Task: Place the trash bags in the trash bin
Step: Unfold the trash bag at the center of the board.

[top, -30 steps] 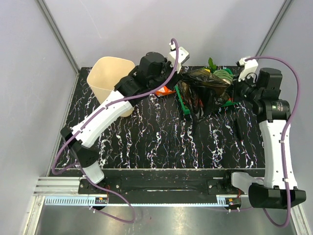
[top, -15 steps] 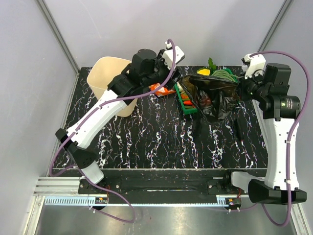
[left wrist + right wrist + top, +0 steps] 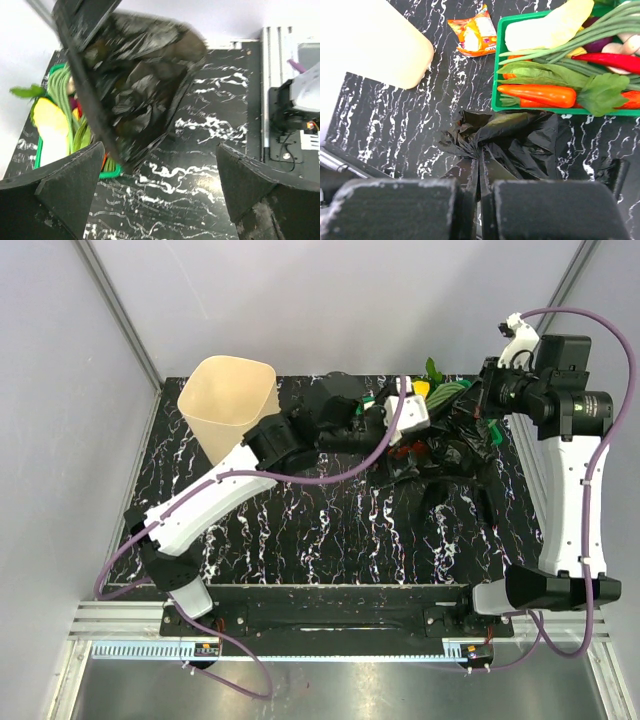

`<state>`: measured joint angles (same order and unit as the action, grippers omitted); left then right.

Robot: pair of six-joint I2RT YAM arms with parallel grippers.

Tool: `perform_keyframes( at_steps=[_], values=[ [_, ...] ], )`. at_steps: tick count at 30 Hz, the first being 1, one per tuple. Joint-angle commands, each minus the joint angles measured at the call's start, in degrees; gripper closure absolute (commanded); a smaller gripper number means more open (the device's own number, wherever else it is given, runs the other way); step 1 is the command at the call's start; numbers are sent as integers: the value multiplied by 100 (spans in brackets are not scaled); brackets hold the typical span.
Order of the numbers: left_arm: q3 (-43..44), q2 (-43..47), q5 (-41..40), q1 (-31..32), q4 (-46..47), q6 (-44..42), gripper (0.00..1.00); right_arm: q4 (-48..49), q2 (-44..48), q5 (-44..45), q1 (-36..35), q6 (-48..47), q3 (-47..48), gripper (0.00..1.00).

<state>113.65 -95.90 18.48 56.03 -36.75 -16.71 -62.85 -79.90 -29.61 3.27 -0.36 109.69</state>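
The black trash bag [image 3: 520, 142] hangs crumpled from my right gripper [image 3: 481, 190], which is shut on its gathered neck. In the top view that bag [image 3: 445, 452] droops over the table's back right, below the raised right gripper [image 3: 487, 400]. My left gripper [image 3: 160, 150] stands wide open with only table between its fingers. The bag [image 3: 140, 85] hangs just ahead of it, not touched. In the top view the left gripper [image 3: 425, 430] sits beside the bag. The cream trash bin [image 3: 228, 405] stands upright at the back left, and its wall [image 3: 370, 45] shows in the right wrist view.
A green tray [image 3: 496, 90] of vegetables lies at the back, right behind the hanging bag. An orange snack wrapper [image 3: 476, 34] lies on the table between tray and bin. The left arm stretches across the middle of the table.
The left gripper has opened, let go of the bag and swung down and right beside it. The right arm has lifted the bag higher and further back.
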Motion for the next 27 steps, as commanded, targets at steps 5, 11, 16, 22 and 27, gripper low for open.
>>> perform_keyframes(
  at_steps=[5, 11, 16, 22, 27],
  values=[
    [931, -719, -905, 1102, 97, -876, 2, 448, -149, -291, 7, 1301, 141, 100],
    [826, -1238, -1583, 1454, 484, -1597, 4, 537, -201, -414, 16, 1539, 202, 100],
    [633, -1563, -2322, 1613, 985, -2064, 5, 625, -184, -599, 16, 1697, 79, 100],
    [501, -1844, -3033, 1666, 1644, -2319, 6, 713, -114, -695, 25, 1750, 0, 100],
    [430, -1994, -3377, 1666, 1996, -2460, 21, 730, -87, -792, 34, 1768, -61, 100]
  ],
)
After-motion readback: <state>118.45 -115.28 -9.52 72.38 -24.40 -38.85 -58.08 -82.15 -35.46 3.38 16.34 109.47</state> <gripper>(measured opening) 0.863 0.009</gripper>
